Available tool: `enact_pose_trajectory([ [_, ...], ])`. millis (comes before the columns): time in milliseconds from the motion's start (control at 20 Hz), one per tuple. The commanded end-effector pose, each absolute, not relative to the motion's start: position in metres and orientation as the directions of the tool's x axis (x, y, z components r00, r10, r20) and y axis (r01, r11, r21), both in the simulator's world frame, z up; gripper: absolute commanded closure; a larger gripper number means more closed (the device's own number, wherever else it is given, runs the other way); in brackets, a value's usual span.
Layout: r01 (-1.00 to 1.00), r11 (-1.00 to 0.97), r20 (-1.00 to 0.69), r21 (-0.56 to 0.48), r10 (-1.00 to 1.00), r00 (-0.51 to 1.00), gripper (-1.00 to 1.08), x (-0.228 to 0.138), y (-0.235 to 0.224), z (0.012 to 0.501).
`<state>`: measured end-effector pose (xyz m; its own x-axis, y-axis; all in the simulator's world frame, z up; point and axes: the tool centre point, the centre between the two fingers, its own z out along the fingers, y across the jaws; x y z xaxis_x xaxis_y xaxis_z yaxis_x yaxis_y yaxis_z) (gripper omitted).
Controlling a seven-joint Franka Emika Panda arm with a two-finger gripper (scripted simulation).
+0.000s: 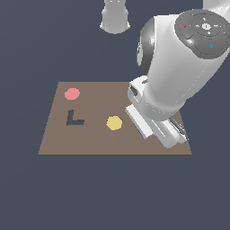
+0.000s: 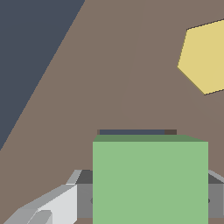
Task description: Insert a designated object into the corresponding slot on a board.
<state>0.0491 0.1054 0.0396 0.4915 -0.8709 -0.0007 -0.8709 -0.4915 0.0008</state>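
Exterior view: the brown board (image 1: 54, 139) lies flat on the dark surface (image 1: 112, 193). Set into its face are a pink round piece (image 1: 72, 94) at the far left, a dark L-shaped cutout (image 1: 74, 119) just nearer than that piece, and a yellow hexagon (image 1: 114, 122) toward the middle. My arm (image 1: 179, 76) comes in from the far right and covers the board's right part; my pincer is visible below the wrist in this view. A pale cylindrical base (image 1: 115, 15) stands on the surface beyond the board's far edge.

Wrist view: my pincer (image 2: 150, 199) is pressed against the green block (image 2: 150, 179), one grey finger (image 2: 83, 197) touching each of two opposite sides, so the jaws are pinching the block between them and are spread only as wide as it. The block fills much of the picture and hides whatever lies directly beneath it. Just past its far edge a narrow dark strip of a cutout (image 2: 131, 131) shows in the board (image 2: 109, 65); only this sliver is visible, so I cannot tell whether the block rests inside the slot or hangs above it. The yellow hexagon (image 2: 205, 57) lies flush in the board, near the block but apart from it. The board's edge runs diagonally, with the dark surface (image 2: 26, 43) beyond.
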Motion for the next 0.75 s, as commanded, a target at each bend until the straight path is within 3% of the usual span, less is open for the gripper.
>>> enact_pose_trajectory([
  [0,-0.872,-0.49,-0.001,0.001,-0.872,0.49,1.08,0.0496,0.1052,0.0368],
  [200,-0.873,-0.488,-0.001,0.001,-0.873,0.488,1.08,0.0502,0.1049,0.0307],
  [250,-0.873,-0.488,-0.001,0.001,-0.873,0.488,-0.92,0.0502,0.1049,0.0307],
  [700,-0.873,-0.488,-0.001,0.001,-0.873,0.488,-0.92,0.0502,0.1049,0.0307],
])
